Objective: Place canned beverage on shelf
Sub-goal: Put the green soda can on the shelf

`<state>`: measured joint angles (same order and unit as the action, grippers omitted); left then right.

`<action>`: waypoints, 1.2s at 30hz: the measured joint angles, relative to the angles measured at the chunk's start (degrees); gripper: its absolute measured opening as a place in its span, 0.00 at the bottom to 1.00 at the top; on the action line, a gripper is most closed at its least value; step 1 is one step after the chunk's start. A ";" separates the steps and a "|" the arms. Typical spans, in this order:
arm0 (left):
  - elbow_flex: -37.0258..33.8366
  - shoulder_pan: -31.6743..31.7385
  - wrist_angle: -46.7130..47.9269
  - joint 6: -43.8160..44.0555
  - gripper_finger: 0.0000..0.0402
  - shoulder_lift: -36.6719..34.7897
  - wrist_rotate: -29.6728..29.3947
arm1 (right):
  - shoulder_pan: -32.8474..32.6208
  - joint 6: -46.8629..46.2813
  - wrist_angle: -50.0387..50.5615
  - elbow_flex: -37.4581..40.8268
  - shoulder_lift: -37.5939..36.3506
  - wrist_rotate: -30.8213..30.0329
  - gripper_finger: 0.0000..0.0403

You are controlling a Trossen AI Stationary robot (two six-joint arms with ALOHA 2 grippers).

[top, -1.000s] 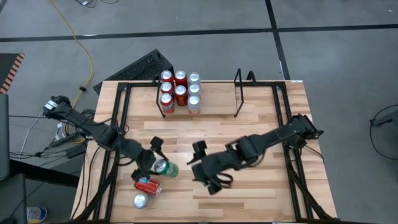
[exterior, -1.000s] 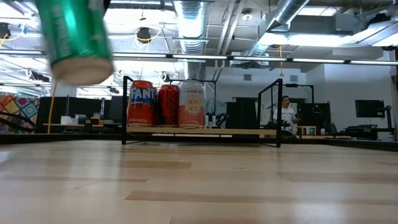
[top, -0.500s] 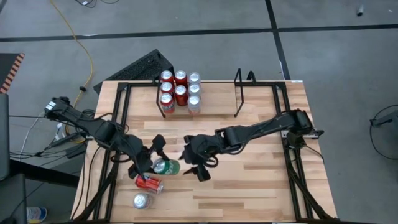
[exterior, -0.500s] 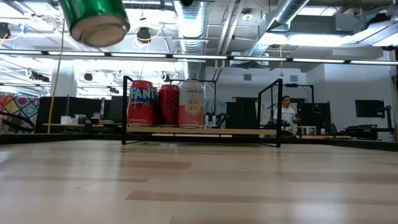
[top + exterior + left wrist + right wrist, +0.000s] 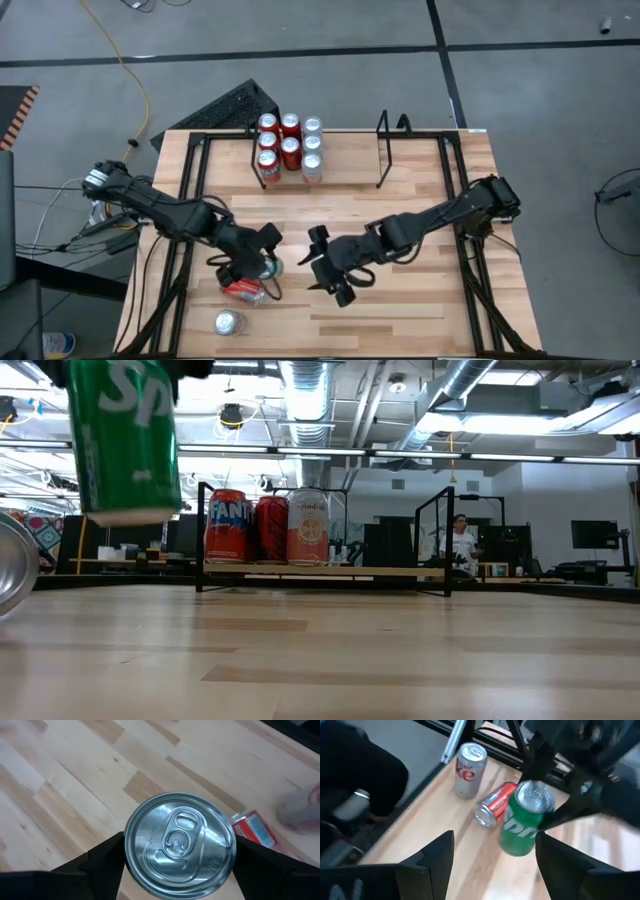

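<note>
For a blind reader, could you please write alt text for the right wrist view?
The left gripper holds a green can upright above the wooden table. Behind it a red can lies on its side and a silver can stands upright.

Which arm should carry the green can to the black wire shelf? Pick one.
Left. Its end effector already grips the green aluminium can, lifted off the wooden table. The right end effector hangs open and empty beside it. The black wire shelf has free room.

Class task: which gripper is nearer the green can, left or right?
Left. The left gripper is shut on the green can, holding it off the table. The right gripper is open beside it, apart.
</note>
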<state>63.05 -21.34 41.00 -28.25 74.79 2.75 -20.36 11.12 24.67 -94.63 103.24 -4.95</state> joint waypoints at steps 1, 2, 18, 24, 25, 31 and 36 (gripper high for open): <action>0.00 0.38 -0.37 0.04 0.73 0.68 0.21 | -0.35 0.80 0.14 0.00 0.02 -0.98 0.64; 0.00 0.87 -0.77 0.12 0.73 1.22 0.22 | -0.60 0.96 0.37 0.00 0.04 -1.44 0.64; 13.90 -7.54 2.60 -12.29 0.73 1.12 -2.23 | 5.93 -15.07 -13.15 7.72 -0.86 16.20 0.65; 14.08 -11.16 2.20 -18.92 0.73 1.60 -13.00 | 6.75 -14.23 -19.56 8.66 -0.85 16.90 0.65; 14.08 -11.18 2.18 -18.86 0.73 1.81 -13.60 | 6.73 -13.83 -19.65 8.66 -0.85 16.98 0.65; 14.08 -10.73 2.16 -19.24 0.73 2.11 -13.50 | 6.58 -10.16 -19.86 8.68 -0.85 20.22 0.65; 14.08 -10.73 2.09 -21.67 0.73 2.13 -13.48 | 6.71 -9.40 -20.53 8.68 -0.85 20.09 0.66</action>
<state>77.12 -32.08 43.08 -49.93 76.93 -10.73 -13.66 1.72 4.13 -85.95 102.39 15.14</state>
